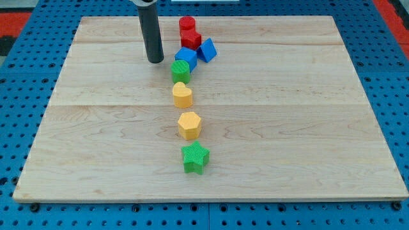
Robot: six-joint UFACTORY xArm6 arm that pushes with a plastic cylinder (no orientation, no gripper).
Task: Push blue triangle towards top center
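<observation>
The blue triangle [207,50] lies near the view's top centre, just right of a blue cube [186,57] and below-right of two red blocks [189,32] that stand one behind the other. My tip [155,61] rests on the board to the left of the blue cube, apart from it, and about 80 pixels left of the blue triangle. The dark rod rises straight up from the tip out of the view's top.
A column of blocks runs down the middle of the wooden board [307,128]: a green cylinder [181,69], a yellow heart [182,95], a yellow hexagon [189,125], a green star [195,158]. Blue pegboard surrounds the board.
</observation>
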